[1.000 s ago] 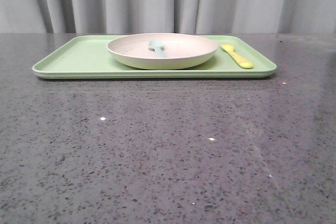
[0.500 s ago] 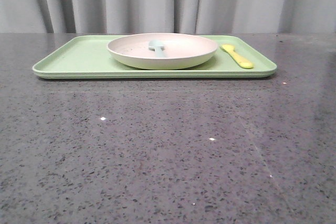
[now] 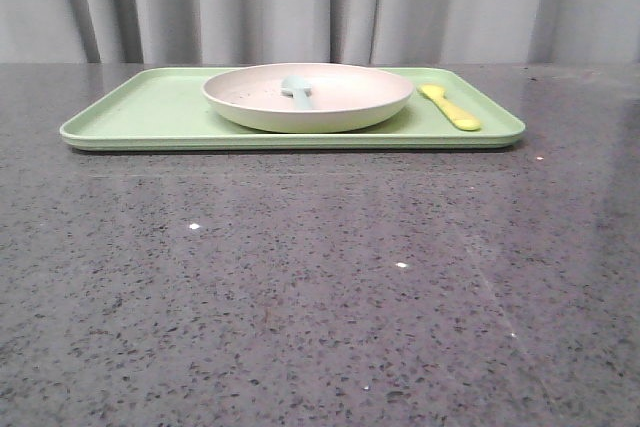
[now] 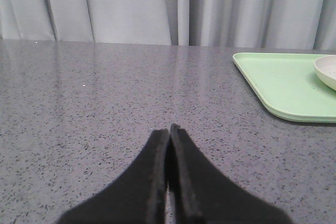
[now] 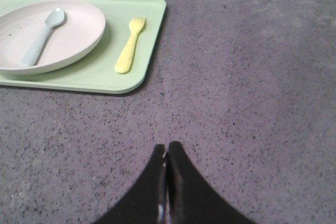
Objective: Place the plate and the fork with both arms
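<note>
The pale pinkish-cream plate [image 3: 308, 97] sits in the middle of the light green tray [image 3: 130, 117] at the far side of the table; it also shows in the right wrist view [image 5: 68, 35] and its edge in the left wrist view [image 4: 326, 72]. A pale blue spoon [image 3: 298, 90] lies in the plate. The yellow fork [image 3: 450, 107] lies on the tray to the right of the plate, also in the right wrist view [image 5: 130, 52]. My left gripper [image 4: 169, 128] is shut and empty over bare table, left of the tray. My right gripper [image 5: 167, 146] is shut and empty, nearer than the tray.
The grey speckled table [image 3: 320, 287] stretches from the tray to the front edge. Grey curtains [image 3: 320, 2] hang behind the table. Neither arm shows in the front view.
The whole scene sits very slightly further left in the front view than before. Plate, spoon, fork and tray keep their places relative to each other.
</note>
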Tool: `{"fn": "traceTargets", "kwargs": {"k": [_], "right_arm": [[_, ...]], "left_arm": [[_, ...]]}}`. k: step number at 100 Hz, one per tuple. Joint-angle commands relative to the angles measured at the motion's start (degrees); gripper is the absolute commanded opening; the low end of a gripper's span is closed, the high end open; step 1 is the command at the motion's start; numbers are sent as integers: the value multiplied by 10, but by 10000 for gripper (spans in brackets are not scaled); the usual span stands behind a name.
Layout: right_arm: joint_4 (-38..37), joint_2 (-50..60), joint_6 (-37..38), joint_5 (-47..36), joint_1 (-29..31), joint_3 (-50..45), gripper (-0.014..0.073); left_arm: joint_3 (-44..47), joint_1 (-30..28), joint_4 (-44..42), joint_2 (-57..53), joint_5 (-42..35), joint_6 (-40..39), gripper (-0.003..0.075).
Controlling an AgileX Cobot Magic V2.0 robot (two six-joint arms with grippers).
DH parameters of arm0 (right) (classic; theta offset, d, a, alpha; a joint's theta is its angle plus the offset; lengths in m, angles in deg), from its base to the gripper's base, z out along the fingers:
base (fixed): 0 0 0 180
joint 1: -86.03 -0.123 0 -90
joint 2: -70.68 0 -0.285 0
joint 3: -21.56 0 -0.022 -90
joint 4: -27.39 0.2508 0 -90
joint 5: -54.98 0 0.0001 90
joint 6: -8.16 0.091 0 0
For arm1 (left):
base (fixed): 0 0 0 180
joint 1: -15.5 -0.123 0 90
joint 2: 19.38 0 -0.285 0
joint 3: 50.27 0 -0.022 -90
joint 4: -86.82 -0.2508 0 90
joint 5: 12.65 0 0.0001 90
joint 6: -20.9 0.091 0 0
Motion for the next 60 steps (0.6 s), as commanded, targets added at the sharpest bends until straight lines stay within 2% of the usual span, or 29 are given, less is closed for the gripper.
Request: {"fn": "traceTargets", "kwargs": {"k": [1, 12, 24, 34, 60], "right_arm": [[-11, 6, -2, -107, 24, -5, -67], [23, 20, -21, -185, 59, -41, -67], [89, 53, -96, -234, 84, -88, -67], [114, 80, -142, -237, 106, -124, -67], [114, 172, -139, -237, 152, -207, -67]], "left_arm": [[7, -1, 2, -18, -46, -2, -20], [7, -1, 2, -18, -46, -2, -20], [7, -1, 2, -18, -46, -2, -20], [7, -1, 2, -18, -46, -2, -20], [7, -1, 2, -18, -46, -2, -20]]}}
